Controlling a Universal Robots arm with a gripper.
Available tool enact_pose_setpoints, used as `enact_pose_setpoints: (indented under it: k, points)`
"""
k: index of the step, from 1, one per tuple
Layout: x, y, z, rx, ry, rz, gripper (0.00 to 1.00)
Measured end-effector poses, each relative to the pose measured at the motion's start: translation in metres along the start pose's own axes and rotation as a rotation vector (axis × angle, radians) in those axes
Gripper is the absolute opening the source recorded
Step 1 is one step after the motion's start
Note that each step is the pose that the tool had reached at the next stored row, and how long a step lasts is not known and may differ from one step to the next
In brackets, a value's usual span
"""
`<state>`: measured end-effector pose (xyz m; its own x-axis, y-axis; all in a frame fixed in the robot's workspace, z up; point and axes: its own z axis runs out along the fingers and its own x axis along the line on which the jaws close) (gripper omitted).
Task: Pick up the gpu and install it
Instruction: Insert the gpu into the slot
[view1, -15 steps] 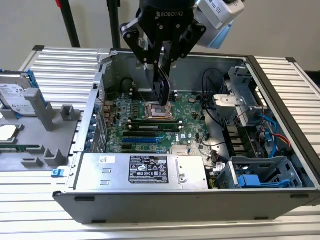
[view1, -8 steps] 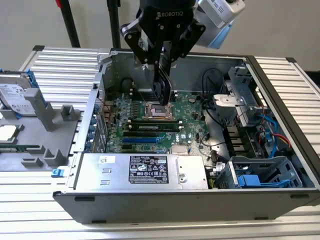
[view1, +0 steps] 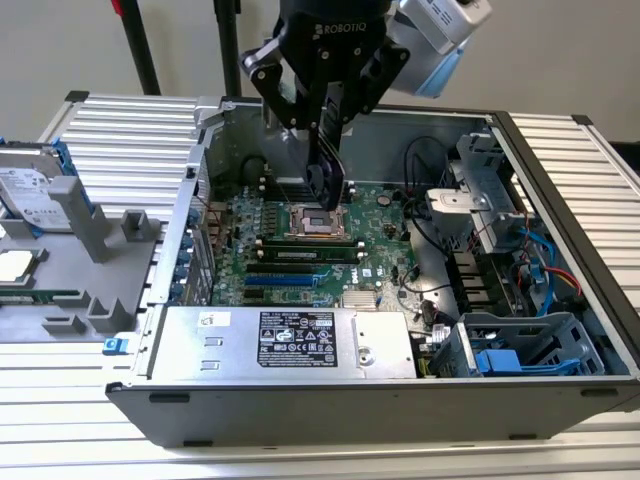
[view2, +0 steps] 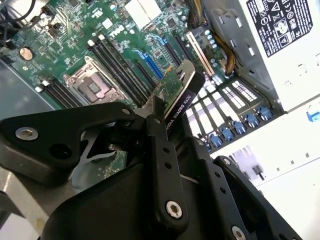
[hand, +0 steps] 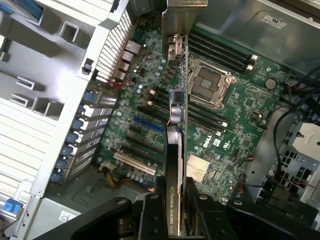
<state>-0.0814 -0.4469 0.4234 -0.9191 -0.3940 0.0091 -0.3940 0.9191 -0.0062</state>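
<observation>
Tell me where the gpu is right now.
The gpu is clamped edge-on in the gripper, held over the motherboard inside the open computer case; in the exterior view it hangs near the processor socket.

**A ribbed surface bearing a case and a fixture**

We see a pale metal surface (view1: 120, 135) of long parallel ribs. It shows at the upper left, the upper right and along the bottom edge of the exterior view. Directly on it lies an open computer case (view1: 330, 400), set on its side with the open face up, taking the middle and right of the frame. At the middle left lies a grey moulded fixture (view1: 70, 255), flat on the ribs and just beside the case; we cannot tell whether the two touch. A small blue tab (view1: 115, 345) sits at the case's lower-left corner. We cannot tell whether it belongs to the case or lies loose.
</observation>
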Motion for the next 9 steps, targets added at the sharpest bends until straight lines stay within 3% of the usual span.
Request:
enact_pose_setpoints:
  k: [9]
  points:
    - [0.0, 0.0, 0.0, 0.0004, -0.0003, -0.051, 0.0]
